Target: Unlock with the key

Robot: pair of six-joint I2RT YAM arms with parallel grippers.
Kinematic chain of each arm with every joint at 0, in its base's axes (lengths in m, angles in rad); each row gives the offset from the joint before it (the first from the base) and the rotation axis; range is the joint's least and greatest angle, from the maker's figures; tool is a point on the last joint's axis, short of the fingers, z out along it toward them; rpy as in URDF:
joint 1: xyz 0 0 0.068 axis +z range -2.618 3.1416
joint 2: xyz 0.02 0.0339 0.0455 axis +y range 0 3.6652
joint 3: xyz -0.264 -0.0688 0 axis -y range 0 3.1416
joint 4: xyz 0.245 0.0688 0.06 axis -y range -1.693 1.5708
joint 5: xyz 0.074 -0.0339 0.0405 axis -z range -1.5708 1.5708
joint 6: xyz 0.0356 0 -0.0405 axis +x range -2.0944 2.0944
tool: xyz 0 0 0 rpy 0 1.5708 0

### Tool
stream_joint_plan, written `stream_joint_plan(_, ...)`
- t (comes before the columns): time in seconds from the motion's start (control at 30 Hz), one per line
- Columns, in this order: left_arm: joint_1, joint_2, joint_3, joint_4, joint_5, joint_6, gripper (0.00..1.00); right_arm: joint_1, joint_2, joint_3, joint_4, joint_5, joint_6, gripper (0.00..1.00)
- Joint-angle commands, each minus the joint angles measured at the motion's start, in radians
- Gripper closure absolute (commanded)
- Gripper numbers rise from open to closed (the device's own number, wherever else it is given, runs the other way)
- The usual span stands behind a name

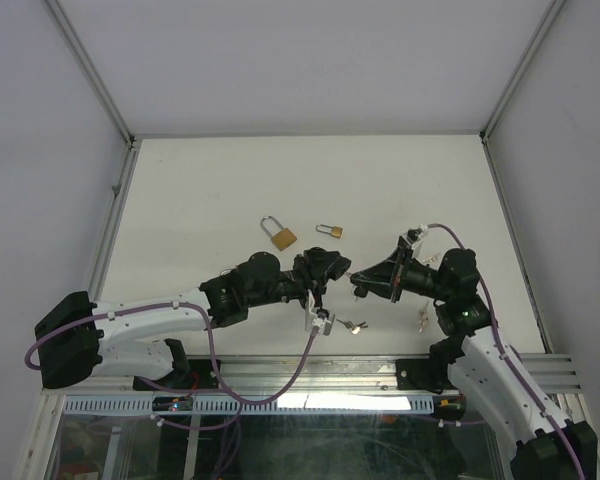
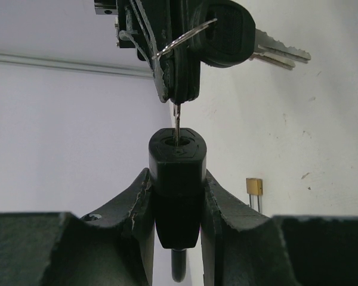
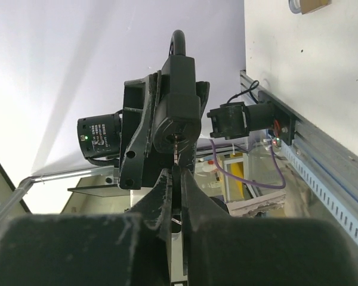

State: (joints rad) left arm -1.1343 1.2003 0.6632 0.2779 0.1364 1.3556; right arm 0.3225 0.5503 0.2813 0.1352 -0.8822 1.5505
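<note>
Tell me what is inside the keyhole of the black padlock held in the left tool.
A thin key blade, pinched in the right tool, has its tip in the keyhole. The black padlock hides how deep it goes.

The top view looks down from high behind the near edge over the whole worktop [image 1: 230, 180]. Close-up, the left wrist camera looks along the left pincer [image 2: 177, 174], the right along the right pincer [image 3: 178, 170], facing each other; both share the black padlock [image 2: 177, 190] and key [image 2: 176, 122].
</note>
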Motion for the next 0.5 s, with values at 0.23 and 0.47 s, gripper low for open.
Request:
stream_joint_plan(0.23,-0.028,-0.015,0.003,0.297,0.211,0.032,1.00,-0.003,0.132,0.085,0.184,-0.083,-0.084,1.00)
stream_joint_plan(0.47,-0.027,-0.033,-0.023,0.316,0.199,0.049,1.00,-0.005,0.127,0.171,-0.074,-0.168,-0.313,1.00)
